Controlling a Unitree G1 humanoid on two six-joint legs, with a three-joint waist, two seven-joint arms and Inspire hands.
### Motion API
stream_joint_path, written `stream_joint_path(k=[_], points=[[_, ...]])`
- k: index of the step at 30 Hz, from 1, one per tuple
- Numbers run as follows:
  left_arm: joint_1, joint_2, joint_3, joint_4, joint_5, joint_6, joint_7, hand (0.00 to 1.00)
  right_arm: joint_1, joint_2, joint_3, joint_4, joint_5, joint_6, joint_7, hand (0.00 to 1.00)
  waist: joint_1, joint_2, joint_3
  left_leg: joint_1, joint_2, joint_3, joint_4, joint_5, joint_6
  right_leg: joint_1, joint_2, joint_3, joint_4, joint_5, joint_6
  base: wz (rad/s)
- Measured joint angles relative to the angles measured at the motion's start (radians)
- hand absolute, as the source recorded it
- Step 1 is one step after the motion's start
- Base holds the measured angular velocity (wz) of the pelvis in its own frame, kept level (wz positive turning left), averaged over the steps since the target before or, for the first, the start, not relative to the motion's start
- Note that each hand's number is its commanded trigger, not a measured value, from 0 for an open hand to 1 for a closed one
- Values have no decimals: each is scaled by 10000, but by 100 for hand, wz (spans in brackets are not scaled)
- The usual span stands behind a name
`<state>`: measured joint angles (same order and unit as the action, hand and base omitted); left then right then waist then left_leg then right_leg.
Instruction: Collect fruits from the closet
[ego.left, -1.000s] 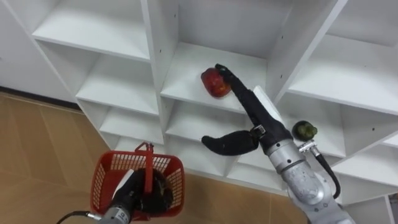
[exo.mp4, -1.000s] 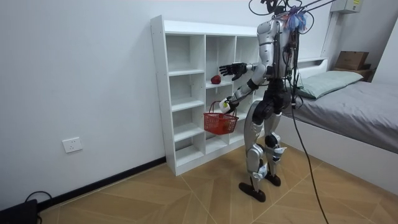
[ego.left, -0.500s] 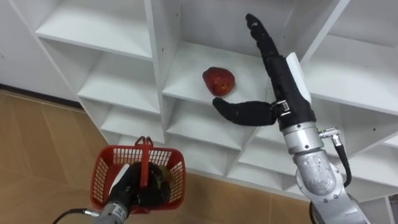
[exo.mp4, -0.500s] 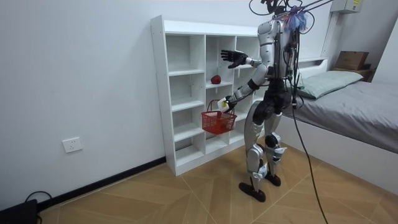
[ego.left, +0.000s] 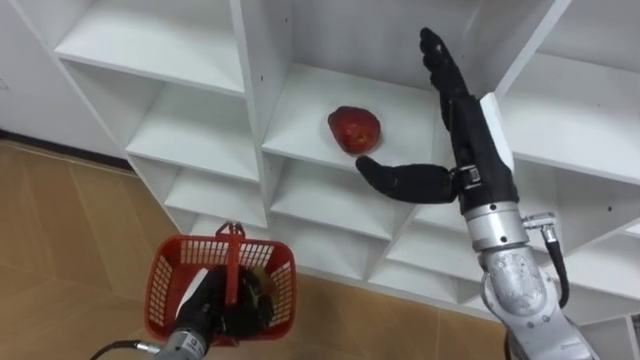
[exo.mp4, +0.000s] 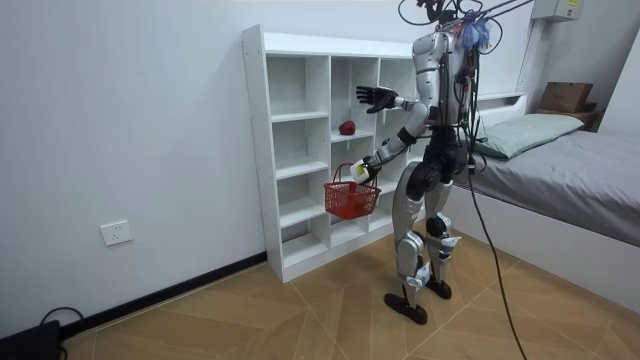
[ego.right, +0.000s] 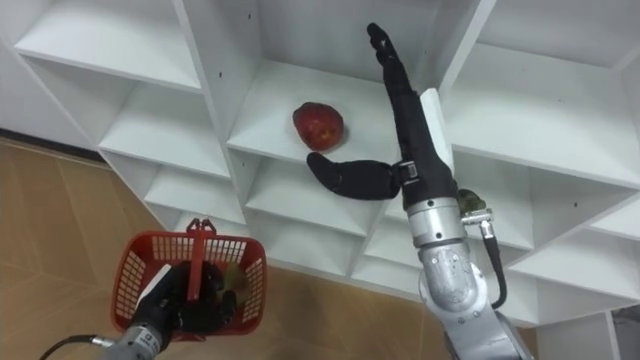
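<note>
White closet (ego.left: 250, 110) of open compartments above a wood floor; I stand facing it. A red fruit (ego.left: 354, 129) lies on a shelf in the middle column. My right hand (ego.left: 468, 140) is raised to the fruit's right, clear of it, with the fingers straight and the thumb spread wide below the fruit, holding nothing. My left hand (ego.left: 215, 303) is curled round the handle of a red basket (ego.left: 165, 290), held low before the lower shelves.

I have drawn the right hand (ego.left: 468, 142) back from the red fruit (ego.left: 353, 129). A second ago its fingers (ego.left: 445, 75) lay over it, perhaps touching. Now they point forward, with the fruit below-left of them.
</note>
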<state>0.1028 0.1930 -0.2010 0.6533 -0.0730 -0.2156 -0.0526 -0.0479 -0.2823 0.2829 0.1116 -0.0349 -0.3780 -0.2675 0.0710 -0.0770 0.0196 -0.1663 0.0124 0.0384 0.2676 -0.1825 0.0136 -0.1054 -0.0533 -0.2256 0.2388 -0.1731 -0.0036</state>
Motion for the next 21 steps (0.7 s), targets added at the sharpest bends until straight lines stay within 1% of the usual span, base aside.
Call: stream_joint_path(k=[3, 10, 12, 14, 18, 21], points=[[-8, -1, 25, 16, 35, 0, -35, 100, -133, -69, 0, 260, 321, -31, 19, 0, 33, -7, -1, 3, -27, -14, -6, 2, 1, 1, -10, -1, -2, 0, 0, 0], [-35, 0, 50, 167, 68, 1, -200, 100, -211, -72, -4, 741, 378, -14, 38, 0, 151, -60, 2, -2, -50, -62, -2, 12, 0, 33, -27, -47, 5, 3, 1, 1], [-28, 0, 88, 171, 213, 1, -264, 100, -245, -69, -16, 838, 366, -23, 41, 0, 158, -70, 7, -18, -60, -82, 10, 16, 2, 33, -32, -61, 5, 2, 1, 2], [-27, 7, 130, 173, 268, 1, -372, 100, -342, -69, -14, 1123, 364, -148, 61, 0, 157, -71, 8, -39, -64, -91, 43, 16, 2, 40, -37, -78, 4, 2, 1, 0], [-25, -6, 228, 171, 294, 3, -445, 100, -393, -59, -14, 1358, 315, -146, 132, 0, 156, -68, 10, -71, -67, -129, 76, 24, 6, 45, -44, -117, 4, 2, 1, 1], [-35, -12, 292, 172, 283, 4, -466, 100, -528, -49, -14, 1654, 313, -125, 243, 0, 123, -68, 11, -136, -88, -158, 79, 70, 15, 46, -85, -232, 6, 3, 1, 7]])
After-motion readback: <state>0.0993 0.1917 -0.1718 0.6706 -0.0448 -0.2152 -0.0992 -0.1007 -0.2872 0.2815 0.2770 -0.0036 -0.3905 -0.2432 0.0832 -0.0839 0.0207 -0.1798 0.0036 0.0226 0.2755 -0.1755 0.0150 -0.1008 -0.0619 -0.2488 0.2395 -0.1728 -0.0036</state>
